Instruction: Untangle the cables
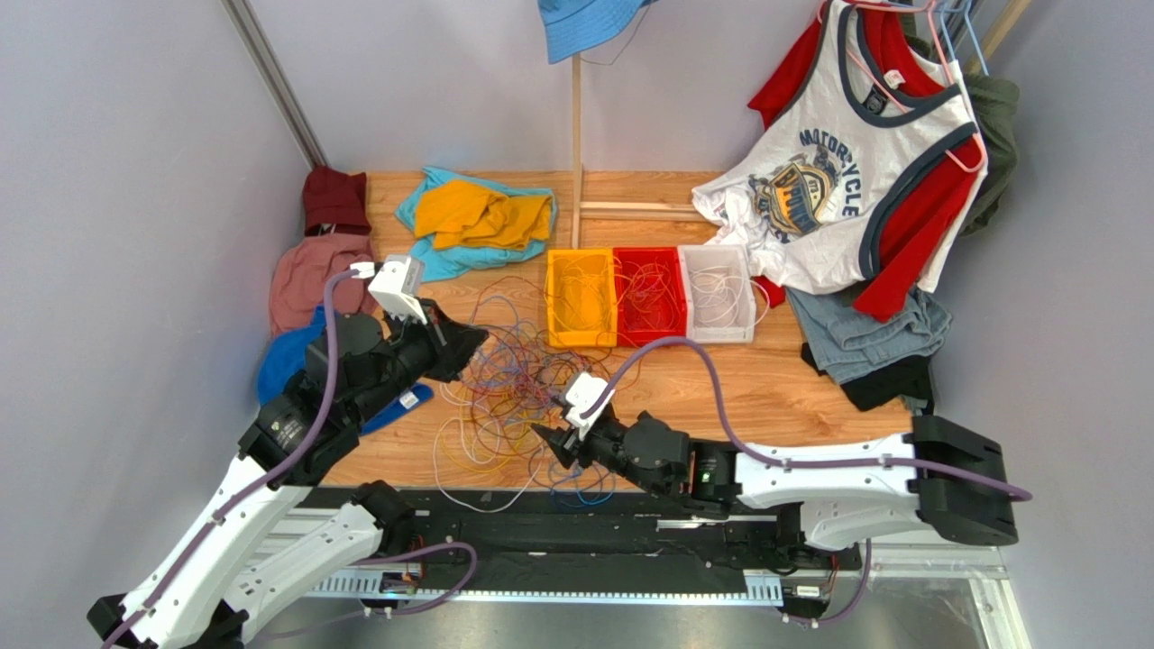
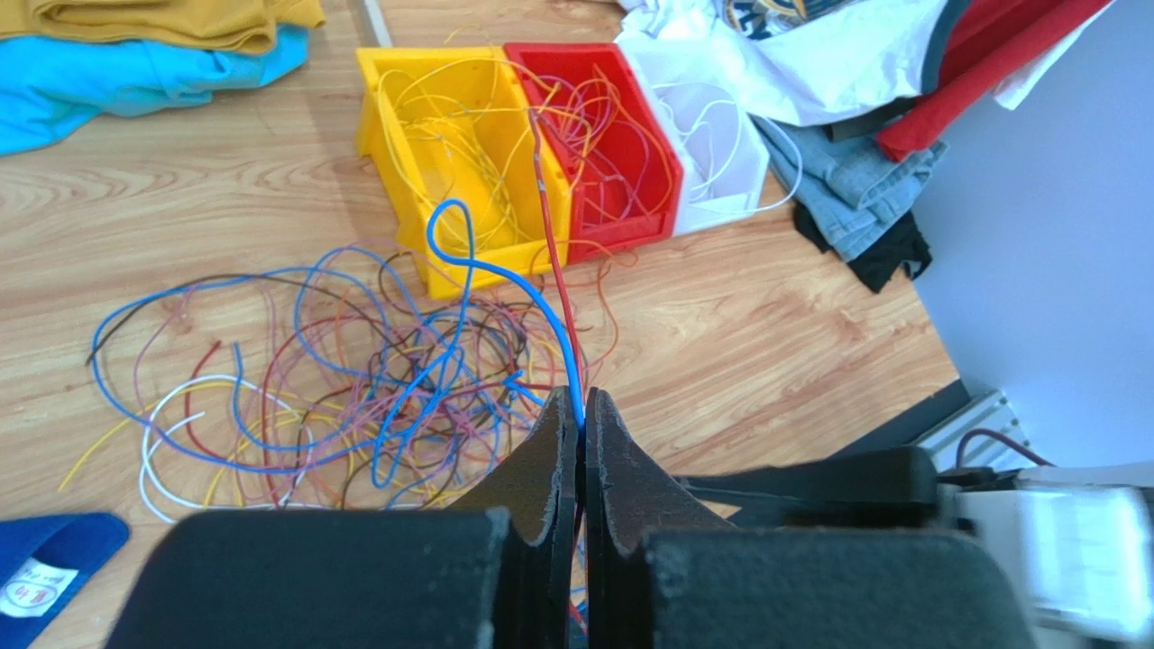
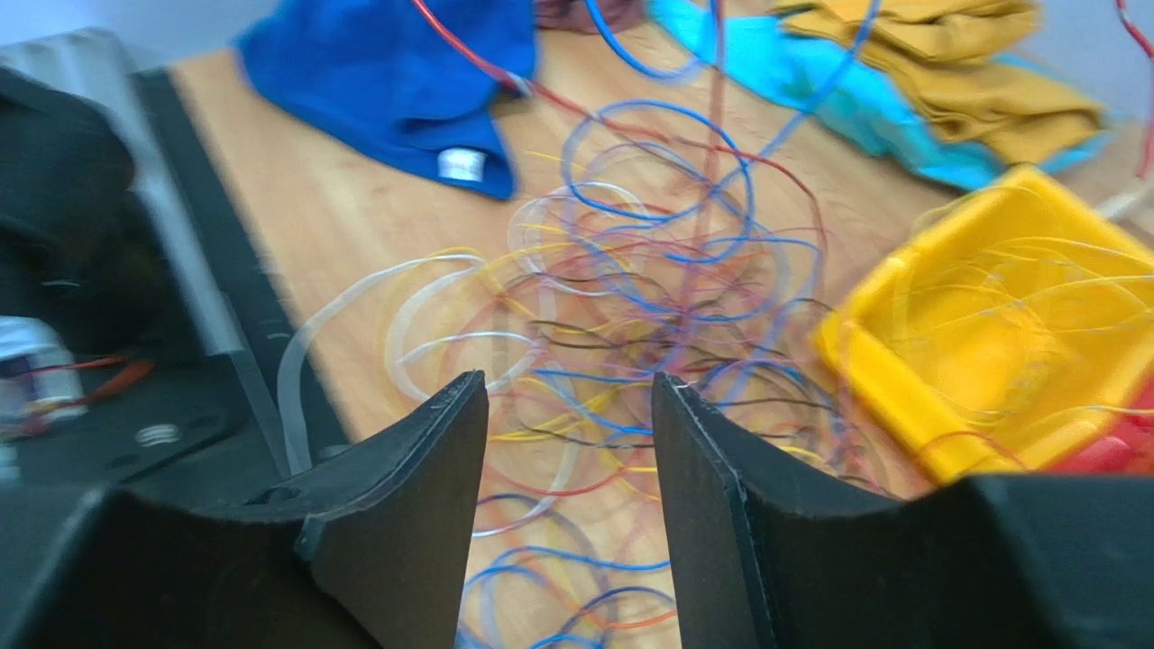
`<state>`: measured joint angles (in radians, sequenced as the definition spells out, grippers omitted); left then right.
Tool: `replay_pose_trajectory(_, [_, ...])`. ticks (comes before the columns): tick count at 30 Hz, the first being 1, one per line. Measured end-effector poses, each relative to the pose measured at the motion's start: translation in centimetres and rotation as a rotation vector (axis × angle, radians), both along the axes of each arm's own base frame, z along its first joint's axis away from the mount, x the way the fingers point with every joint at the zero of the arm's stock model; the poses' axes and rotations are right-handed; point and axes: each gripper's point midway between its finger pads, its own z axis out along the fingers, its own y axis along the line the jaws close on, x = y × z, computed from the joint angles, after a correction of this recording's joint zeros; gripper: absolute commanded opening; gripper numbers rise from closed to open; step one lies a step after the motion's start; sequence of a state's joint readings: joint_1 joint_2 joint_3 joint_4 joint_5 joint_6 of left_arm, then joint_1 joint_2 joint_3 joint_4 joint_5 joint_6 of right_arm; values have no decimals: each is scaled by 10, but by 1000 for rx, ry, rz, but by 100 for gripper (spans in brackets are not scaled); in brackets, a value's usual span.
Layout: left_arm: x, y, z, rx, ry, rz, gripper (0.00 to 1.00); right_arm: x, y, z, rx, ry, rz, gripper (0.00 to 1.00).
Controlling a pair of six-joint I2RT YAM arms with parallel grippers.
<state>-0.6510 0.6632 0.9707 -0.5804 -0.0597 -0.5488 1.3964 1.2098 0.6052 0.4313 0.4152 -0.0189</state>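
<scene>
Overhead: we log most cables [image 1: 499,386] tangled on the table [image 1: 813,392], with a few already in the yellow bin [image 1: 580,338], red bin [image 1: 648,335] and white bin [image 1: 718,333].
Left wrist: left gripper [image 2: 583,406] clamped on a blue cable [image 2: 461,257], a red cable [image 2: 553,230] alongside.
Right wrist: right gripper [image 3: 569,392], jaws apart, empty, over the tangle.

Black fingers [image 3: 413,473] apart above tangled cables [image 3: 637,318], yellow bin [image 3: 887,386] just beside

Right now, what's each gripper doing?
Left gripper: closed on blue and red cables.
Right gripper: open, empty, facing the cable pile.
</scene>
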Motion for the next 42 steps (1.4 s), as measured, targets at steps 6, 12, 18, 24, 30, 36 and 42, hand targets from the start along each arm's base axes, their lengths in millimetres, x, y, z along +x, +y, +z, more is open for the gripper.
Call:
replay_pose_trajectory(6, [0, -6, 6, -16, 7, -23, 0, 33, -3, -36, -74, -161, -158, 56])
replay_pose_trajectory(12, [-1, -8, 5, -19, 14, -32, 0, 42, 7, -9, 43, -275, -204, 57])
replay_pose_trajectory(18, [-1, -8, 5, -20, 14, -32, 0, 39, 12, 0, 55, -376, -213, 57])
replay_pose_trajectory(24, [-2, -8, 5, -20, 15, -35, 0, 39, 18, 9, 55, -414, -213, 56])
replay_pose_trajectory(30, [-2, -8, 4, -19, 16, -36, 0, 40, 24, 26, 91, -432, -222, 54])
replay_pose_trajectory(36, [-3, -8, -3, -18, 32, -35, 0, 39, 29, 50, 144, -450, -219, 27])
replay_pose_trajectory(42, [-6, -9, -5, -25, 38, -45, 0, 38, 28, 69, 184, -461, -224, 0])
